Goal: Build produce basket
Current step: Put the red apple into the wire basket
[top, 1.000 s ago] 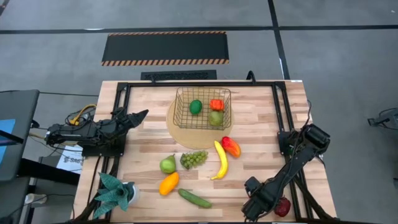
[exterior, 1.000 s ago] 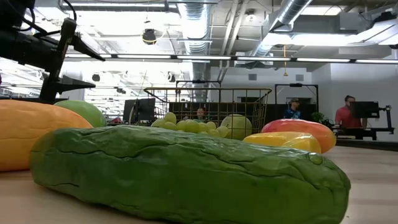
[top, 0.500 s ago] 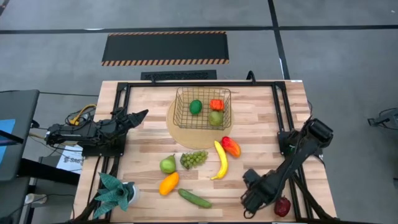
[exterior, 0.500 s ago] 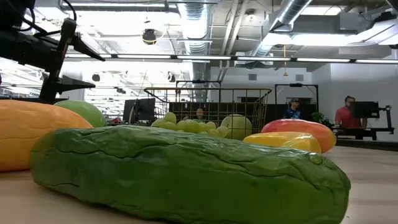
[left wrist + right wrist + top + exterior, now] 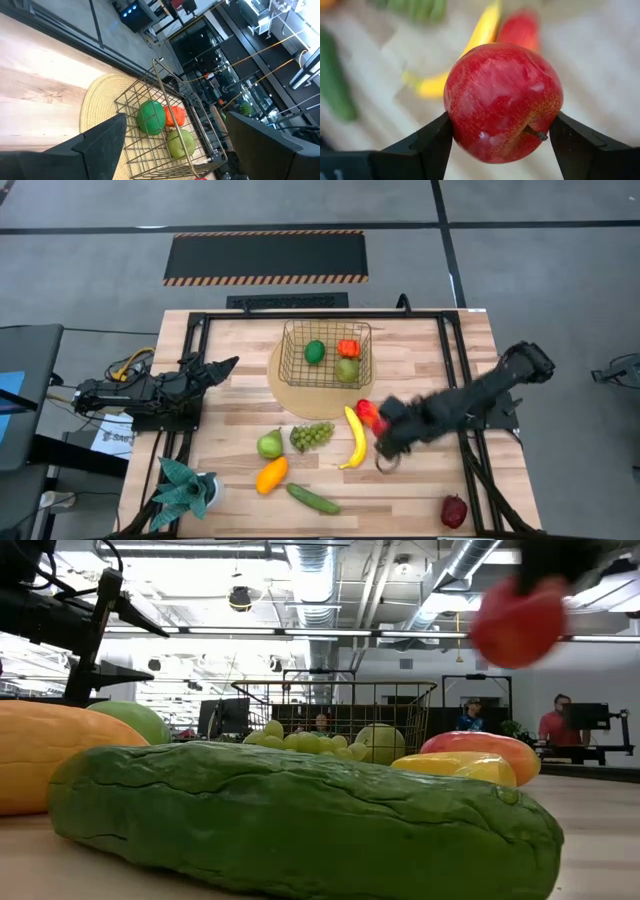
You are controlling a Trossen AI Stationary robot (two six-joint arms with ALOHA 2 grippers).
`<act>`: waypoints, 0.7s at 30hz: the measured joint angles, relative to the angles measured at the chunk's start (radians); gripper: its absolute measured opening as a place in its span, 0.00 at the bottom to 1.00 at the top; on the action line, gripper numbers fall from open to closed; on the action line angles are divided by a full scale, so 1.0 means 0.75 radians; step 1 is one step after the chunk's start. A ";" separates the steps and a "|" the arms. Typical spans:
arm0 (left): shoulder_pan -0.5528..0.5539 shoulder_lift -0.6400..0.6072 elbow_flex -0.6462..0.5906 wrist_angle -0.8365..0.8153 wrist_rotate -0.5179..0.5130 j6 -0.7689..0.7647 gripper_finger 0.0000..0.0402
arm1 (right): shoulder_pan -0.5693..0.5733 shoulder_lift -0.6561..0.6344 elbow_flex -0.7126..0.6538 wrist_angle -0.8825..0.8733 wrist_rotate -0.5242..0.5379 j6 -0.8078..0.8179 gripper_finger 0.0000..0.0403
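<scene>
Right wrist view is showing the right gripper [image 5: 497, 137] carrying a red apple [image 5: 502, 102] clamped between its jaws, centre frame above the banana [image 5: 470, 47], and I judge the round fruit risks slipping before reaching the basket [image 5: 325, 355].

The wooden table [image 5: 420, 365] carried a round tan mat [image 5: 285, 392] toward its far edge. Nearer than the mat lay grapes [image 5: 311, 436], banana [image 5: 354, 438], mango [image 5: 371, 416], pear [image 5: 269, 445], an orange-yellow fruit [image 5: 271, 475] and cucumber [image 5: 313, 499]. A potted plant [image 5: 186, 488] stood at the near left corner, a dark red apple [image 5: 454, 511] at the near right.
</scene>
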 joint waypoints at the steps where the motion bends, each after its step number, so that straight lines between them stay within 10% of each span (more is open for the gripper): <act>1: 0.000 0.000 0.000 0.002 0.000 0.003 0.81 | -0.059 -0.013 0.000 0.012 0.010 -0.090 0.73; 10: 0.000 0.000 -0.002 0.023 0.001 0.008 0.81 | -0.546 0.000 0.003 0.390 -0.012 -0.880 0.73; 21: 0.000 -0.001 -0.002 0.027 0.010 0.028 0.81 | -0.842 0.211 0.003 0.889 -0.143 -1.199 0.73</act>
